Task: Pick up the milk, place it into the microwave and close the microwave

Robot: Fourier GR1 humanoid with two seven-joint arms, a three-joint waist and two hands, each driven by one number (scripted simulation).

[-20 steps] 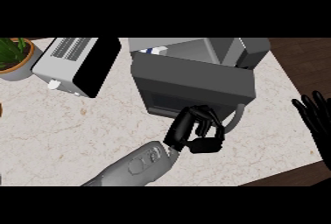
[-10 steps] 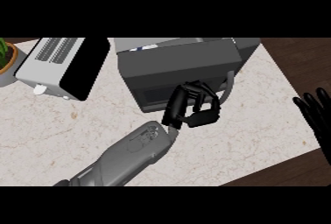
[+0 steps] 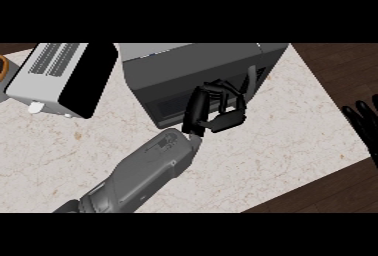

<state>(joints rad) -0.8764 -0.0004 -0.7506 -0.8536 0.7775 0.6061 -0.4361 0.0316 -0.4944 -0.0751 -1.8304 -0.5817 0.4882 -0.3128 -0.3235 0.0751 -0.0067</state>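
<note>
Your left hand [image 3: 215,107] is pressing up against the front of the microwave [image 3: 193,75], and over the last second it has been travelling with the door: earlier the hand was sitting lower on the counter [image 3: 280,135] in front of the box, and now it is lying right on the front face, close to the handle [image 3: 251,80] at the right corner. The whole view has also been sliding, so the toaster [image 3: 63,77] is now showing larger at the left. You are looking at a door that is reading as nearly or fully swung to, which suggests the closing step is ending; whether it is latched I cannot tell.

The fingers are curled inward, thumb folded under, and they are not wrapping anything you can see; they are bearing on the door rather than gripping it.

Only a thin white-and-blue sliver of the milk is showing, at the top of the microwave door. By my reading it is sitting inside the microwave behind the door.

Your right hand [image 3: 363,122] is resting at the right edge, fingers straight and up, partly cut off by the frame. The microwave's back and top edge are running out of view, and the hand is covering part of the door, so any remaining gap is hard to make out. An orange-rimmed thing [image 3: 4,67] at the far left is mostly cut off.
</note>
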